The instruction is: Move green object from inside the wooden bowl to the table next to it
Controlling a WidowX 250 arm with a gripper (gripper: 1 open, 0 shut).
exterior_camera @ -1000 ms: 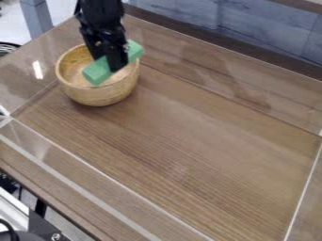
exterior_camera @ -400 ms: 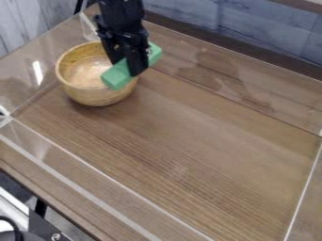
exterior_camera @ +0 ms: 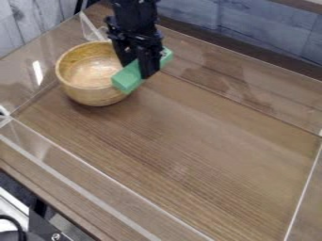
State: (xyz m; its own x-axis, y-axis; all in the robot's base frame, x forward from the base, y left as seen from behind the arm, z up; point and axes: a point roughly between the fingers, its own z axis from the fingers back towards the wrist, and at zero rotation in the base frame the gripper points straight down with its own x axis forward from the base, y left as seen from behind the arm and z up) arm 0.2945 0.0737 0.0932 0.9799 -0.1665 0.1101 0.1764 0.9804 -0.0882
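Note:
The green object (exterior_camera: 131,77), a bright green bar-shaped block, hangs tilted in my gripper (exterior_camera: 142,66), whose black fingers are shut on its upper half. It is held just past the right rim of the wooden bowl (exterior_camera: 86,72), above the table (exterior_camera: 189,141). The round tan bowl stands at the back left of the table, and its pale inside holds nothing. The block's upper end is partly hidden behind my fingers.
Clear transparent walls (exterior_camera: 151,202) run round the dark brown wood-grain tabletop. The black arm (exterior_camera: 132,14) comes down from the top edge of the view, right beside the bowl.
My gripper has carried the green block to the right, from over the bowl's inside to just beyond its right rim. The bowl has stayed put.

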